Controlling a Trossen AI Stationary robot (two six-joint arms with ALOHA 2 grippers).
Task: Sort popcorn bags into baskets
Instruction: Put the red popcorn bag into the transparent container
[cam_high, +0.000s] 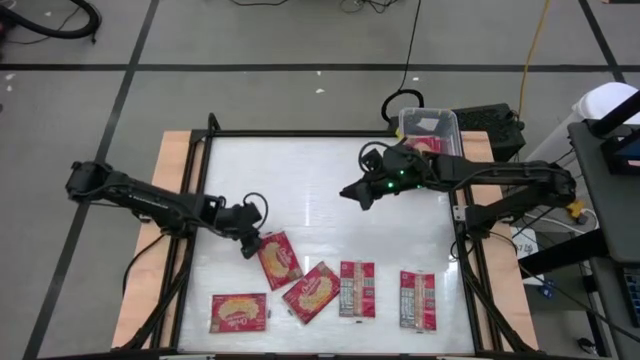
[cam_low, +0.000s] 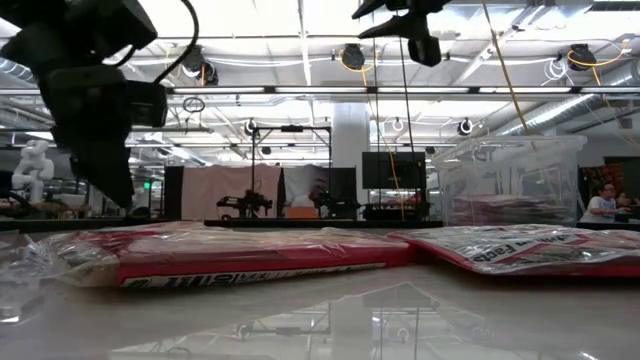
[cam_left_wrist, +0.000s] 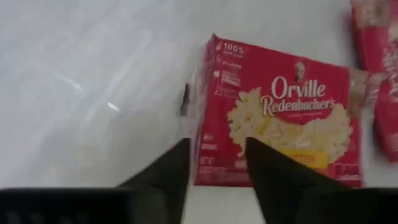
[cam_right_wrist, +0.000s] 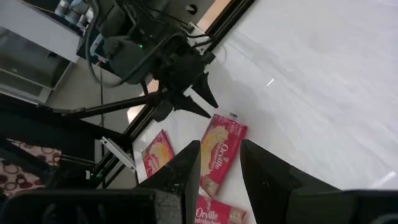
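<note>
Several red popcorn bags lie flat on the white table near its front edge: two picture-side up (cam_high: 280, 260) (cam_high: 312, 292), one at the front left (cam_high: 240, 312), and two panel-side up (cam_high: 357, 288) (cam_high: 417, 298). My left gripper (cam_high: 250, 246) is open, just above the table at the left end of the nearest bag (cam_left_wrist: 273, 118). In the left wrist view its fingers (cam_left_wrist: 216, 146) stand on either side of that bag's edge, apart from it. My right gripper (cam_high: 353, 193) is open and empty, high over the table's middle (cam_right_wrist: 219, 149). The clear basket (cam_high: 428, 124) stands at the far right with red packets in it (cam_low: 500, 210).
A dark metal frame (cam_high: 200, 200) borders the table's left, far and right sides. The basket (cam_low: 510, 180) sits just past the table's far right corner beside a black box (cam_high: 495, 125). Bare table surface (cam_high: 300, 180) lies between the bags and the far edge.
</note>
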